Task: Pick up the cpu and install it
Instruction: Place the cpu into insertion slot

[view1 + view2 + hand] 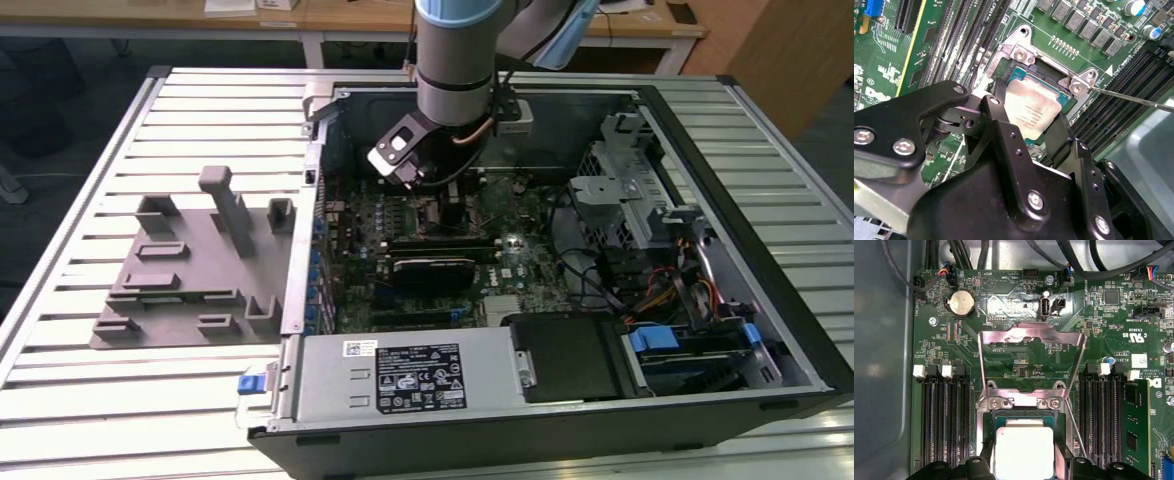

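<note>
Most of the job looks done: the cpu (1024,450) lies at the lower centre of the first wrist view, in or just over its socket (1021,75). The gripper (1029,124) is closed on two opposite edges of the chip. The chip is not yet released, and the metal retention frame (1031,335) stands flipped open, unlatched.

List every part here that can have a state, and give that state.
cpu, at the socket; seating unclear.
gripper, low over the socket, astride the cpu.
load plate, swung open.
socket lever, unlatched.
computer case, on its side, panel off.
</note>
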`<state>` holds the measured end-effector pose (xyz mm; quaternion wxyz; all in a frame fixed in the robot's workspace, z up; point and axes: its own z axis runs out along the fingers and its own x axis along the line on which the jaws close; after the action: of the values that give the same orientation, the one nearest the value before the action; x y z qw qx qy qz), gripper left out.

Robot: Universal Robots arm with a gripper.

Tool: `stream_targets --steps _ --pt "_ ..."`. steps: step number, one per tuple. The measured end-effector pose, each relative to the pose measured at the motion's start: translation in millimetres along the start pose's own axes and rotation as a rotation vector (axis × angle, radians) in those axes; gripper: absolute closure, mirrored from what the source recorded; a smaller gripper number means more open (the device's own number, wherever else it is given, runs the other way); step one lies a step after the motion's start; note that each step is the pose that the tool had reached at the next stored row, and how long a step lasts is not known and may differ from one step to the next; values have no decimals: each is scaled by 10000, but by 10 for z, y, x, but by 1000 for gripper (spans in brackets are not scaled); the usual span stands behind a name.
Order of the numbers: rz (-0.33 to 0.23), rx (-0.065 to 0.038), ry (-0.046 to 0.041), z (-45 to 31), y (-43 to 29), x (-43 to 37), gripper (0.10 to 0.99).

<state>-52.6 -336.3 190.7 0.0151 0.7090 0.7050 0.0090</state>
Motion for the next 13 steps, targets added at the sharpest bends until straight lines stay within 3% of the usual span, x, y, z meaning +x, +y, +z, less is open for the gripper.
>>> stream_targets --steps 4,5,13 --pt "0 -6 8 5 1 1 533" --pt "0 -3 6 4 0 1 471" --pt "1 -3 4 -20 1 1 471"
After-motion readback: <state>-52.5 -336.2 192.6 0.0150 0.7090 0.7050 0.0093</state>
